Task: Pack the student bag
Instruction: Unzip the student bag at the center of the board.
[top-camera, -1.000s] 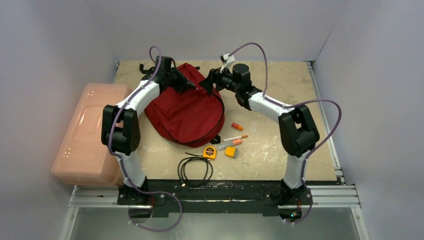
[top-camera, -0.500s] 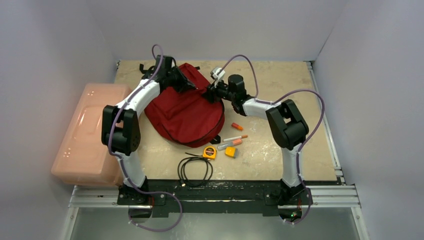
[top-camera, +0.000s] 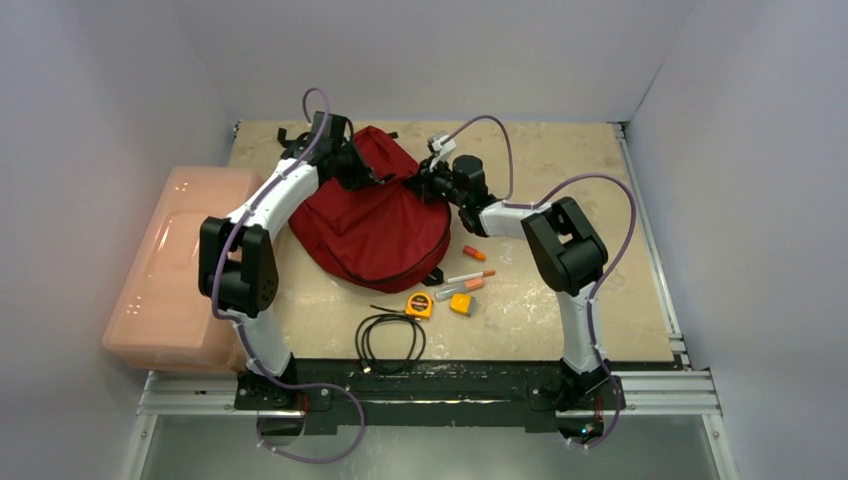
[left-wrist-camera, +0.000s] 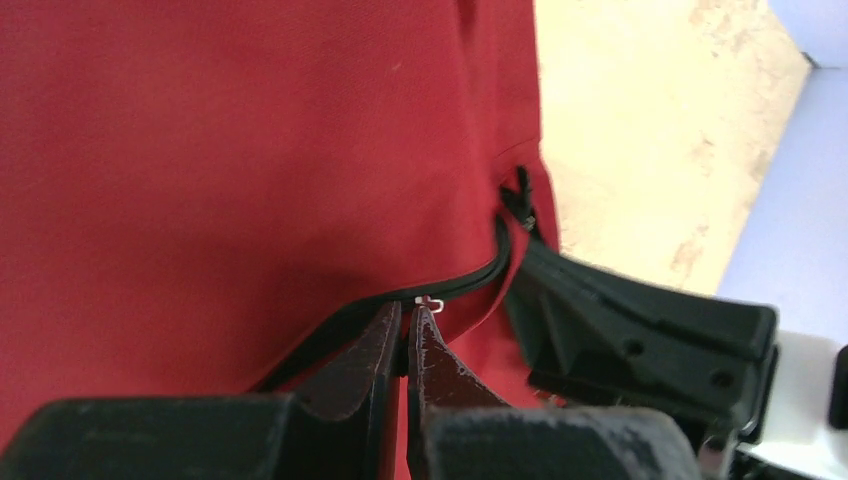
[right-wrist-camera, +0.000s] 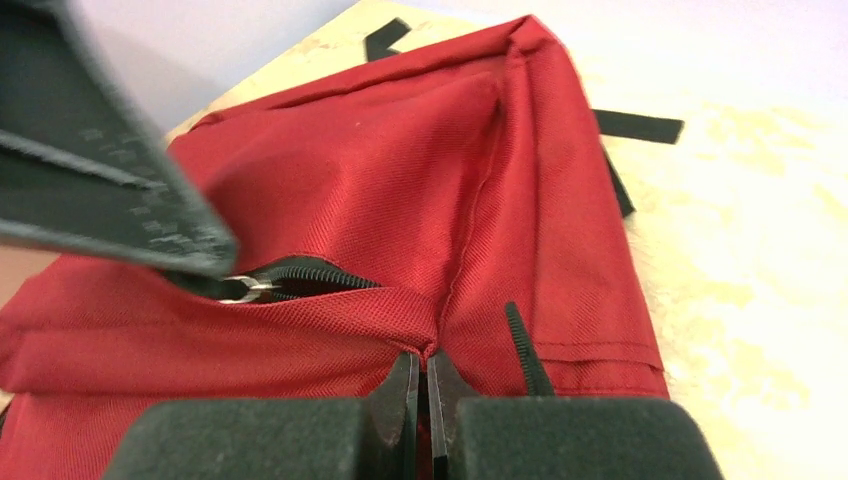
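Box, pale pink rigid plastic, lid on: far left, off the edge of the tabletop and beside the left arm.

Left tool: reached over the far left part of the bag, jaws drawn almost together with only a sliver of gap. A small metal zip pull is pinched at the tips, on the black zip, which runs in a curve across the red cloth and is parted a little next to the pull.

Student bag, dark red soft fabric: lying flat on the far left half of the tabletop, between the two arms, close beside the pink box. Black strap ends trail from its far edge onto the tabletop.

Right tool: at the right upper edge of the bag, close to the left tool, jaws closed on a raised fold of the red cloth just below the zip.

Cable, black, coiled loosely: near edge, in front of the bag.

Tape measure, yellow and black: just right of the cable, near the bag's lower corner.

Block, small, yellow-orange: beside the tape measure.

Markers, two, slim, orange-tipped: lying side by side just beyond the block.

Orange piece, short: alone, right of the bag; too small to identify.
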